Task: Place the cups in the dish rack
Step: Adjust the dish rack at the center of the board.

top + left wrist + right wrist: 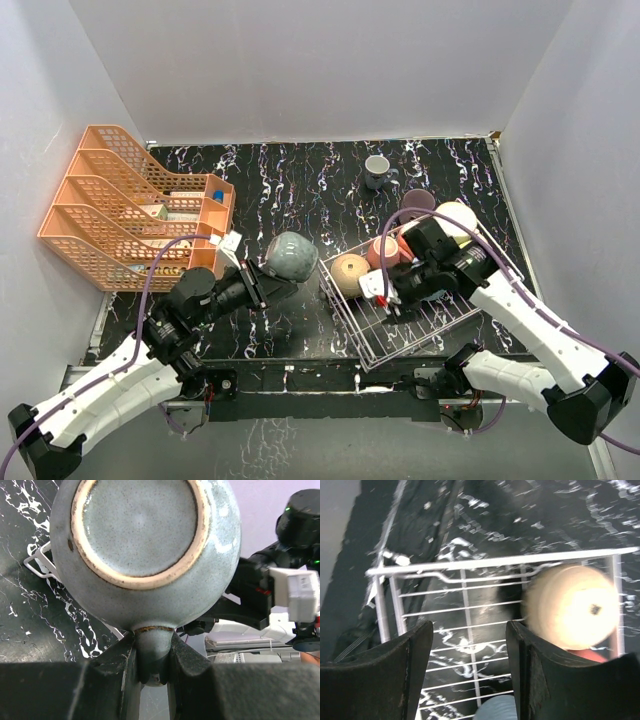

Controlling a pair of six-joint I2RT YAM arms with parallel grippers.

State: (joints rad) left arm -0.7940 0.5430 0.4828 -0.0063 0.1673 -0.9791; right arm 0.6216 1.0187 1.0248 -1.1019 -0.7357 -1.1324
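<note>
My left gripper point(262, 281) is shut on the handle of a grey-teal mug point(291, 256), held above the table just left of the white wire dish rack point(430, 325). In the left wrist view the mug point(145, 540) shows its underside, and the handle sits between my fingers point(117, 672). My right gripper point(386, 293) is open and empty over the rack. A tan mug point(349, 272), a pink mug point(383, 250), a pale yellow mug point(457, 217) and a mauve mug point(417, 202) are at the rack's far side. The tan mug point(570, 605) is blurred, left of my right gripper point(470, 635).
A small grey mug point(377, 170) stands alone on the black marbled table at the back. An orange tiered tray organizer point(130, 205) fills the back left. A pale blue rounded object point(495, 711) shows at the bottom edge of the right wrist view. White walls enclose the table.
</note>
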